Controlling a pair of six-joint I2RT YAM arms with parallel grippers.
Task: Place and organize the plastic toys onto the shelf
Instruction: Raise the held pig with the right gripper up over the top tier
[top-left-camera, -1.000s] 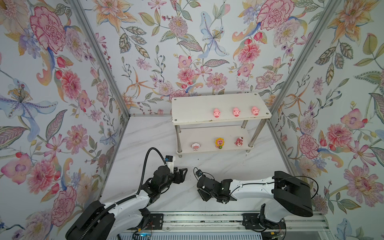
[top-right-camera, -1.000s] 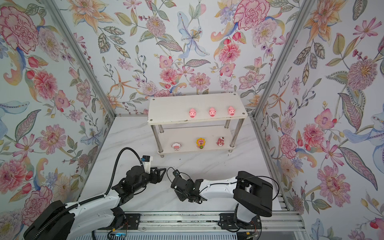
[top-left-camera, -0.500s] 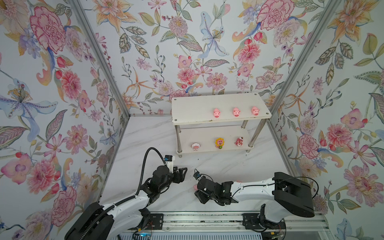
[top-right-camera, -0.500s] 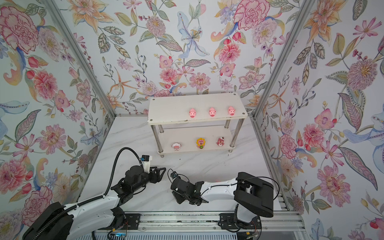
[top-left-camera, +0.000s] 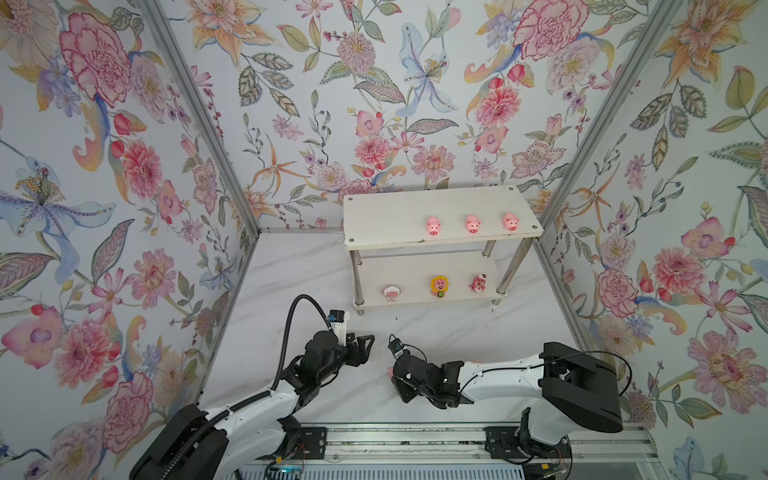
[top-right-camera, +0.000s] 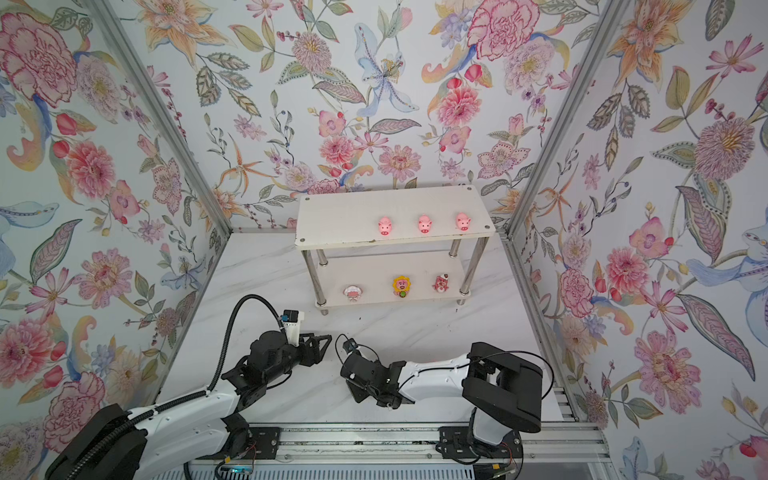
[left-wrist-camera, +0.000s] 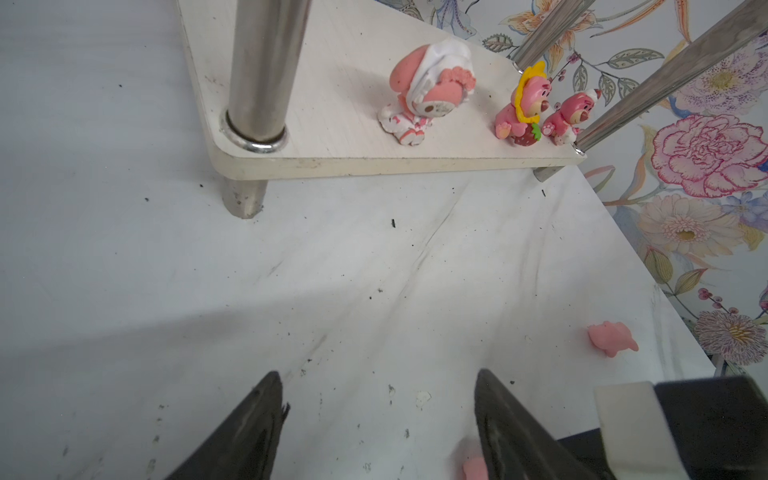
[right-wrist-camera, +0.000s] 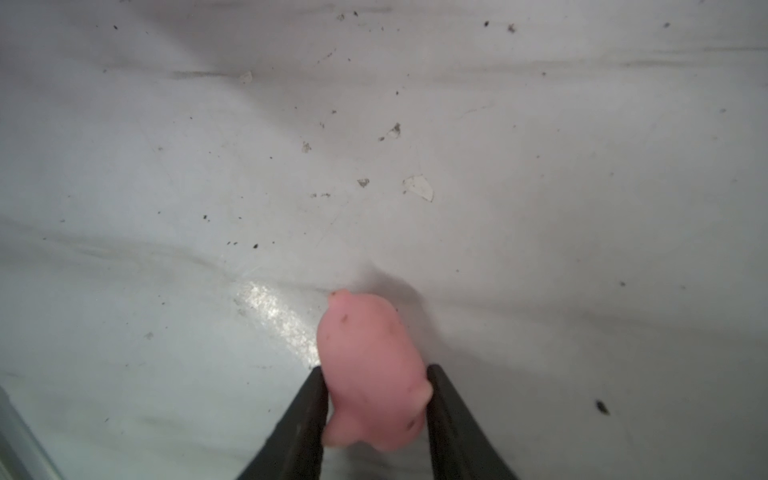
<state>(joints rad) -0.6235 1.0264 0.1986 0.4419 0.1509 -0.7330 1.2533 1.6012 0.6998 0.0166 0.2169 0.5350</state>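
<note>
My right gripper (right-wrist-camera: 376, 370) is low over the table, its two fingers pressed against both sides of a pale pink pig (right-wrist-camera: 370, 374). In both top views that gripper (top-left-camera: 394, 377) sits near the table's front middle. My left gripper (left-wrist-camera: 380, 376) hovers open and empty just to its left (top-left-camera: 365, 341). A second pig (left-wrist-camera: 613, 338) lies on its side on the table. The shelf (top-left-camera: 386, 208) stands at the back. Three pigs (top-left-camera: 473, 224) line its top board. On the lower board stand a white-pink toy (top-left-camera: 390, 292), a sunflower-faced one (top-left-camera: 439, 286) and a dark pink bear (top-left-camera: 478, 283).
Floral walls close in the left, back and right sides. The shelf's chrome legs (left-wrist-camera: 259, 70) stand just beyond the left gripper. A metal rail (top-left-camera: 415, 440) runs along the front edge. The white marble-look table (top-left-camera: 291, 282) lies between the grippers and the shelf.
My right gripper has shifted slightly left and toward the front, and its jaws have closed in onto the pig. The left arm has not moved.
</note>
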